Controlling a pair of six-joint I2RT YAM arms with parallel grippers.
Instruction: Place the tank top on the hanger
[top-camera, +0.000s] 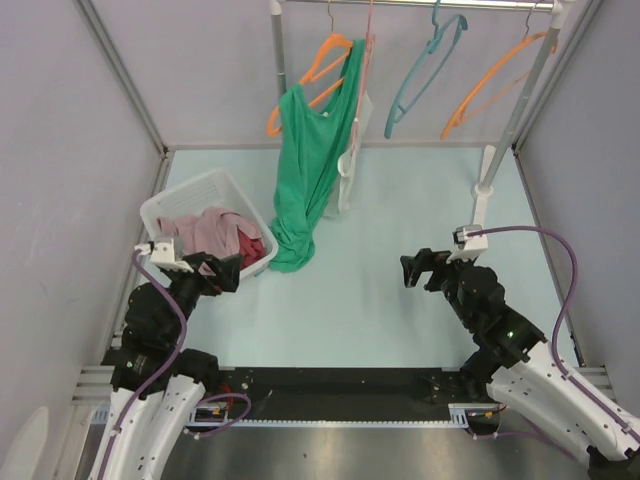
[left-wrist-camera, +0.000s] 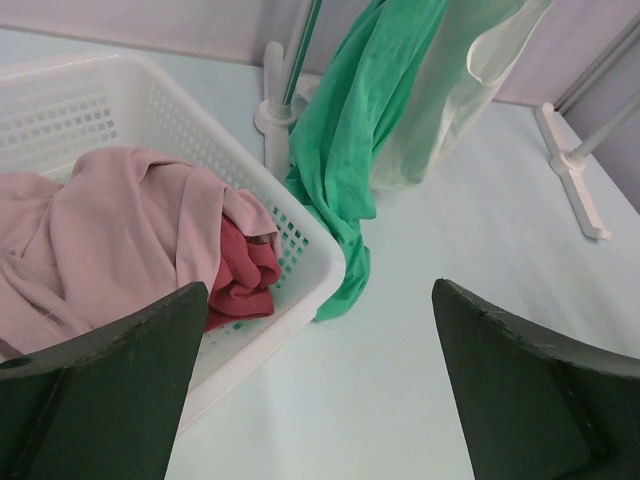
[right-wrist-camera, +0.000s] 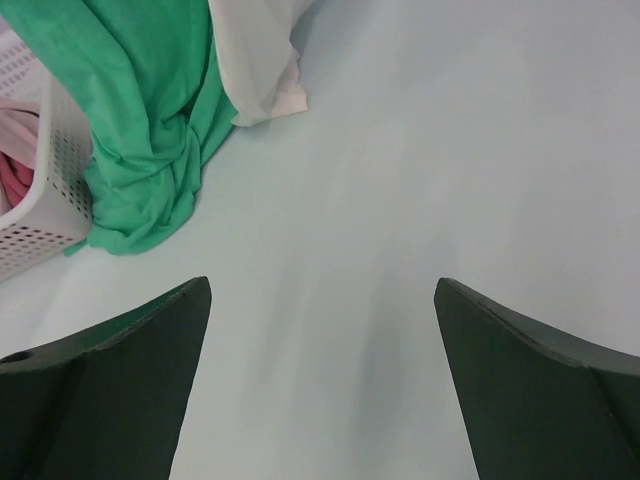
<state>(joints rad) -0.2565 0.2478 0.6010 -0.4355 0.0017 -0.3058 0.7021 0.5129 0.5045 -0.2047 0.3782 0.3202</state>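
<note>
The pink tank top (top-camera: 205, 232) lies crumpled in a white basket (top-camera: 190, 190) at the left; the left wrist view shows the tank top (left-wrist-camera: 110, 230) filling most of the basket (left-wrist-camera: 322, 252). The teal hanger (top-camera: 425, 75) hangs bare on the rack rail at the back. My left gripper (top-camera: 228, 272) hovers just off the basket's near right corner, open and empty (left-wrist-camera: 320, 290). My right gripper (top-camera: 412, 270) is out over the table's middle right, open with only tabletop between its fingers (right-wrist-camera: 322, 285).
A long green tank top (top-camera: 310, 160) hangs from an orange hanger (top-camera: 310, 85) and pools beside the basket. A white garment (top-camera: 352, 150) hangs behind it. A dark red cloth (left-wrist-camera: 245, 275) lies in the basket. Another orange hanger (top-camera: 495, 85) and the rack foot (top-camera: 483, 205) are at the right.
</note>
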